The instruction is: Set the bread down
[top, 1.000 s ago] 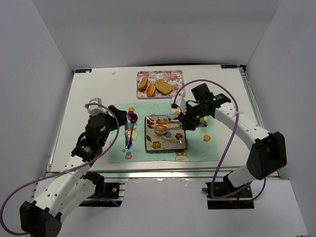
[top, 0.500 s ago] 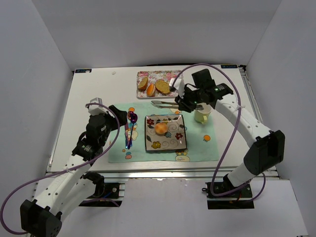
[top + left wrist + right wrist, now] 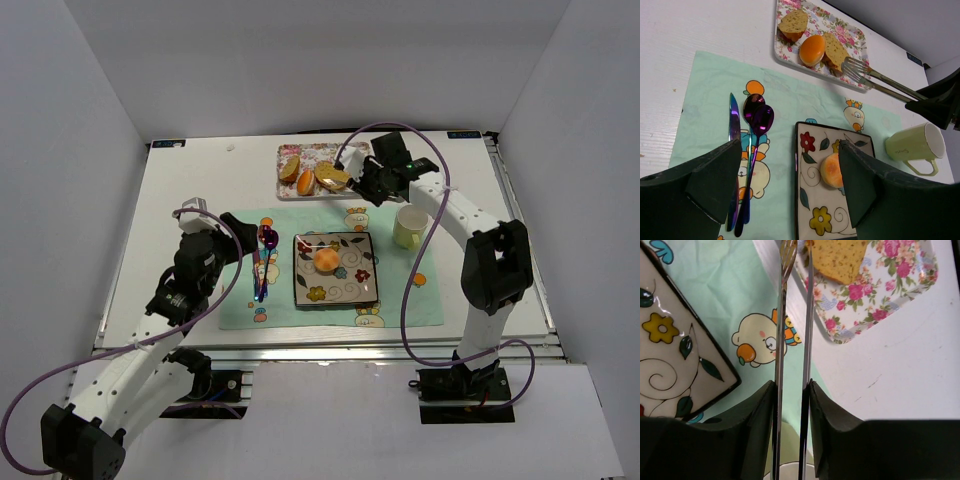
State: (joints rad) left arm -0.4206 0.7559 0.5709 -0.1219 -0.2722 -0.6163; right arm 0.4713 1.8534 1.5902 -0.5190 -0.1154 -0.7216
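Note:
A round orange bun lies on the black-rimmed patterned plate. More bread, two slices and an orange bun, rests in the floral tray. My right gripper is shut on metal tongs. The tong tips, slightly apart, reach the bread slice at the tray's near right corner. My left gripper hangs open above the placemat, holding nothing.
A pale green mug stands right of the plate, under my right wrist. A knife and purple spoons lie on the mint placemat left of the plate.
My right arm lifted the tongs off the plate, leaving the bun there, and swung back to the floral tray. The tongs narrowed. The left arm stayed still.

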